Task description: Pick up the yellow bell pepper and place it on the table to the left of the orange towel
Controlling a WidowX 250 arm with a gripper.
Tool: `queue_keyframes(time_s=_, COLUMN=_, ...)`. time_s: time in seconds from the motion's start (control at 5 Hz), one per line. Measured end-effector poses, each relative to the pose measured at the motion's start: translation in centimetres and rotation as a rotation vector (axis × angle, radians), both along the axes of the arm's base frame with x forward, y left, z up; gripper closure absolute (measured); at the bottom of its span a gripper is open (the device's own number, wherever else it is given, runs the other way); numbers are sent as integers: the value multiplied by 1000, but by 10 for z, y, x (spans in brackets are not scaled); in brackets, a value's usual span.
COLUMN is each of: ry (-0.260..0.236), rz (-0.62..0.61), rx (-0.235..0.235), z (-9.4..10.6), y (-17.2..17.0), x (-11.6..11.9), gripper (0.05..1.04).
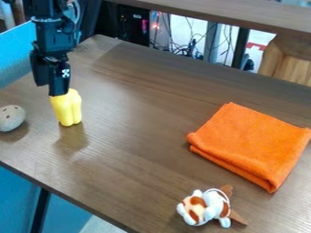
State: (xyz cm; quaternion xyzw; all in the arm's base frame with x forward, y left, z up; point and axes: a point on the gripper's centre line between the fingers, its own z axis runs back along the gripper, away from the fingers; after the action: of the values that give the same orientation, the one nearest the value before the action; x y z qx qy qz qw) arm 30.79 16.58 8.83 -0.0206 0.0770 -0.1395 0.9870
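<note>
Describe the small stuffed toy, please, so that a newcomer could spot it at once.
On the brown table, find the folded orange cloth. Below it in the camera view lies the plush toy, the only thing here patched white and brown.

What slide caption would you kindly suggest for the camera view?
Robot hand by a yellow object, with a folded orange cloth and a plush toy on the brown table.

Behind the brown wooden table (130, 150), tangled dark cables (180, 48) hang near a pale wooden panel (290, 61).
</note>
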Motion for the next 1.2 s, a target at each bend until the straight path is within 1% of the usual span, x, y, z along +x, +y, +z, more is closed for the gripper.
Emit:
queue_keyframes(time_s=0.2, ry=22, rz=-27, rx=-5, z=-8, y=-3, x=8, gripper=79)
queue_keyframes(time_s=0.4, ry=24, rz=-37, rx=-6, z=-11, y=-2, x=11, gripper=79)
queue_keyframes(time_s=0.6, ry=33, rz=-37, rx=-10, z=-14, y=-2, x=12, gripper=113)
queue_keyframes(time_s=1.0, ry=40, rz=-38, rx=18, z=-12, y=-4, x=16, gripper=629)
queue_keyframes(time_s=1.2, ry=40, rz=-40, rx=22, z=-10, y=-5, x=17, gripper=795)
